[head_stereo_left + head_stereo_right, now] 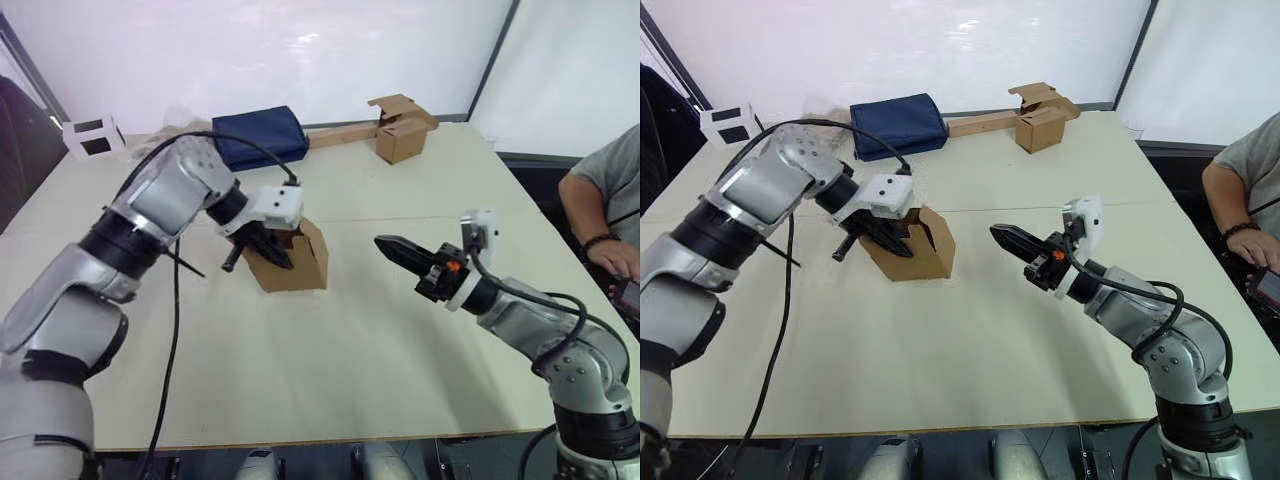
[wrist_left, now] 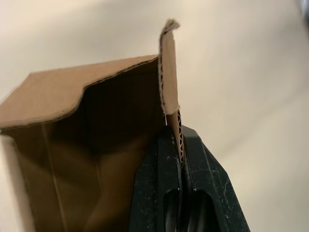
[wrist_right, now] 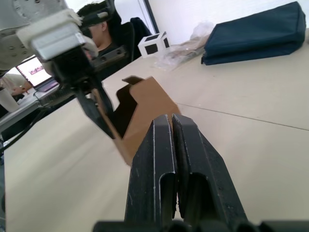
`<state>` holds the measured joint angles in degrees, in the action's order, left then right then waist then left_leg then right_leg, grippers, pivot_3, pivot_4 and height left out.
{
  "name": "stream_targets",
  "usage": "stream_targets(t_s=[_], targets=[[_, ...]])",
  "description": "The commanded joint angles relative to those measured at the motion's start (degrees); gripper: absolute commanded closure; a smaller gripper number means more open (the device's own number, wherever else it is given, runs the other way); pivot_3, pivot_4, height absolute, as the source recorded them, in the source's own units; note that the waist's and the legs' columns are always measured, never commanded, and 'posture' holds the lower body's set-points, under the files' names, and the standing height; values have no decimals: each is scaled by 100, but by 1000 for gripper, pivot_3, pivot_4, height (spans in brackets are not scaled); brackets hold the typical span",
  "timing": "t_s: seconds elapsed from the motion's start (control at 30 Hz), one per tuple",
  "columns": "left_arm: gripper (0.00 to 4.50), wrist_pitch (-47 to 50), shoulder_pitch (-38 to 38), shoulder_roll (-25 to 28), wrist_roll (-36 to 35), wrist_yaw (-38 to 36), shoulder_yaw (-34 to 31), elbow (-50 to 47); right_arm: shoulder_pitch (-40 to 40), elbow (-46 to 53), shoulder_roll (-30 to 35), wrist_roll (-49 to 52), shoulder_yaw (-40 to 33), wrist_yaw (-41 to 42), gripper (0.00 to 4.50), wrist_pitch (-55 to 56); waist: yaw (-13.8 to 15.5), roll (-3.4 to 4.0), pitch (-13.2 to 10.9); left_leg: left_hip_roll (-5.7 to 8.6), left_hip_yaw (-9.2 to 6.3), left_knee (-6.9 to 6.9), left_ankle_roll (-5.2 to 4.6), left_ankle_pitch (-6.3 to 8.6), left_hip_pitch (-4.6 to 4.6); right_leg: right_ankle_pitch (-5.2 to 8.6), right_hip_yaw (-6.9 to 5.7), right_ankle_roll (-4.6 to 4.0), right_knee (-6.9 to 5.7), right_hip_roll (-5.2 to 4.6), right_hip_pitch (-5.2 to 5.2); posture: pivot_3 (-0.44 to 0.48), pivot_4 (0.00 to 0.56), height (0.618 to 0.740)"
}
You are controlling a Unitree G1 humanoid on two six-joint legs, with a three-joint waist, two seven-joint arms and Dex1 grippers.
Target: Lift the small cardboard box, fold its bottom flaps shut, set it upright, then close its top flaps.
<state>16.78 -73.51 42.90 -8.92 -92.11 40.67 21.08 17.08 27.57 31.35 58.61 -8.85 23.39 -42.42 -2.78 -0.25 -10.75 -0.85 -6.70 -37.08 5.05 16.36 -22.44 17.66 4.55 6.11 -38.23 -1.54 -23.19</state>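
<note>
Your small cardboard box [image 1: 292,256] sits mid-desk [image 1: 330,360], light, thin-walled, easily crushed. Left gripper [image 1: 262,243] fingers are pinching its wall edge; right gripper [image 1: 402,253] fingers are clenched empty, nearby. You'd best hold edges, not flimsy flaps.

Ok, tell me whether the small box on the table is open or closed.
Open. The small box shows a dark hollow inside, its flaps unfolded, and the left gripper pinches one cardboard wall at that open end.
</note>
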Motion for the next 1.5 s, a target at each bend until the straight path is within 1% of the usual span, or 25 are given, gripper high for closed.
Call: stream_targets(t_s=[0.03,0.2,0.23,0.27,0.3,0.4,0.43,0.5,0.53,0.57,0.6,0.63,0.7,0.77,0.8,0.83,0.87,0.9,0.93,1.03,1.1,1.2,1.33,1.4,1.5], targets=[[4500,-398,-184,-233,217,-39,214,238,-99,366,-92,7,-69,-110,4421,84,18,-3,-2,0,0,0,0,0,0,0,0,0,-1,0,0,0,150,740],[4500,-45,-331,-363,-63,-39,338,138,-261,496,-147,-98,-2,-181,4421,99,19,-10,-7,0,-1,-3,-1,0,-3,0,-1,0,-2,0,-1,0,150,740],[3973,42,-346,-350,-145,-39,348,80,-270,520,-159,-108,12,-202,4500,101,13,-10,-7,0,-1,-4,-1,0,-2,0,-1,0,-3,0,-1,0,150,740],[3771,253,-390,-386,-255,-39,290,18,-255,509,-172,-91,6,-204,4500,95,11,-10,-7,0,-1,-4,-1,0,-2,0,0,0,-4,0,-1,0,150,740],[3415,409,-417,-405,-334,-39,247,-37,-249,507,-183,-77,2,-208,4500,91,12,-10,-7,0,-1,-4,-1,1,-2,0,-1,0,-5,0,-1,0,150,740],[2120,980,-662,-515,-521,-39,-81,-41,-200,435,-165,-92,17,-148,4500,66,17,-10,-7,0,-3,-6,-2,0,-2,0,-1,1,-8,0,-1,0,150,740],[1844,1143,-774,-465,-638,-39,-167,-64,-163,391,-150,-111,33,-106,4500,61,15,-11,-7,0,-3,-7,-2,0,-2,0,-1,1,-9,0,0,0,150,740],[887,1388,-897,-345,-806,-39,-282,-141,-107,330,-133,-138,53,-43,4500,51,10,-14,-12,0,-3,-7,-2,0,-2,0,-1,1,-10,1,-1,0,150,740],[613,1467,-912,-250,-871,-39,-346,-208,-84,310,-131,-143,56,-13,4500,46,-6,-13,-12,0,-3,-6,-2,1,-1,0,-2,1,-10,1,-1,0,150,740],[57,1530,-907,-140,-939,-39,-427,-281,-59,289,-125,-156,57,15,4500,42,-27,-12,-12,0,-3,-5,-4,1,0,1,-1,1,-10,1,-1,0,150,740],[20,1602,-895,-23,-1018,-39,-520,-337,-24,257,-115,-186,63,45,4500,41,-51,-10,-11,0,-3,-4,-5,2,1,1,0,1,-10,2,-2,0,150,740],[20,1647,-880,49,-1065,-39,-580,-377,-2,236,-110,-208,67,65,4500,40,-67,-10,-11,-1,-3,-3,-6,3,2,1,-1,1,-10,2,-2,0,150,740],[20,1348,-689,673,-1971,-39,-657,-731,59,147,-101,-371,105,88,4500,83,-99,-9,-12,-2,-3,-3,-6,3,3,1,-1,1,-12,2,-2,0,150,740],[641,1136,-449,907,-2274,-39,-1036,-643,112,20,-58,-756,232,102,4500,207,-136,-6,-13,-4,-2,-2,-7,3,4,1,4,1,-12,2,-3,0,150,740],[797,1149,-385,902,-2265,-39,-1187,-544,125,-19,-43,-923,283,113,4500,265,-121,-6,-13,-4,-1,-1,-7,3,6,2,4,0,-13,2,-3,0,150,740],[1247,1249,-320,880,-2232,-39,-1351,-421,152,-85,-52,-1046,320,106,4500,288,-106,-6,-13,-4,-3,-2,-7,3,5,2,0,0,-13,2,-3,0,150,740],[1617,1155,-187,850,-2186,-39,-1569,-323,182,-153,-48,-1175,361,68,4500,270,-80,-8,-14,-4,-3,-5,-6,3,3,2,-2,0,-14,2,-2,0,150,740],[2105,1078,-93,823,-2144,-39,-1722,-280,199,-196,-43,-1250,375,52,4500,249,-71,-8,-13,-2,-4,-10,-6,3,1,2,-5,0,-15,1,-1,0,150,740],[2436,1068,77,782,-2174,30,-1958,-263,217,-258,-28,-1392,428,63,4500,273,-62,-8,-13,-1,-3,-13,-6,3,1,2,-4,1,-15,-1,1,0,150,740],[3708,1159,951,602,-2222,1035,-2770,-528,310,-429,-69,-1763,643,75,4500,278,-71,-4,-11,-1,-3,-12,-6,3,2,2,-2,1,-12,-2,2,0,150,740],[4431,1138,1491,508,-2143,1607,-3192,-774,370,-498,-107,-1988,793,35,4500,244,-102,-6,-12,-3,-4,-12,-7,3,3,2,-2,1,-18,0,-2,0,150,740],[4431,851,2242,341,-1892,2472,-3653,-941,493,-683,-122,-2462,1177,-121,4500,73,-125,-9,-13,-4,-7,-12,-5,2,-2,1,-3,0,-20,0,-8,0,150,740],[4431,662,2993,79,-1426,3479,-3920,-981,615,-1058,-212,-3092,1641,-192,4500,107,-113,-10,-11,-3,-3,-13,-5,2,2,1,1,0,-23,-3,-8,0,150,740],[4431,545,3350,35,-1226,3706,-3937,-1036,687,-1239,-362,-3207,1712,-184,4500,140,-110,-12,-9,-2,-3,-13,-5,2,0,1,0,1,-21,-4,-8,0,150,740],[4431,512,3675,-27,-1148,3780,-3959,-1180,763,-1388,-450,-3441,1829,-109,4500,180,-100,-12,-9,-1,-2,-13,-4,2,0,0,0,1,-23,-5,-8,0,150,740]])
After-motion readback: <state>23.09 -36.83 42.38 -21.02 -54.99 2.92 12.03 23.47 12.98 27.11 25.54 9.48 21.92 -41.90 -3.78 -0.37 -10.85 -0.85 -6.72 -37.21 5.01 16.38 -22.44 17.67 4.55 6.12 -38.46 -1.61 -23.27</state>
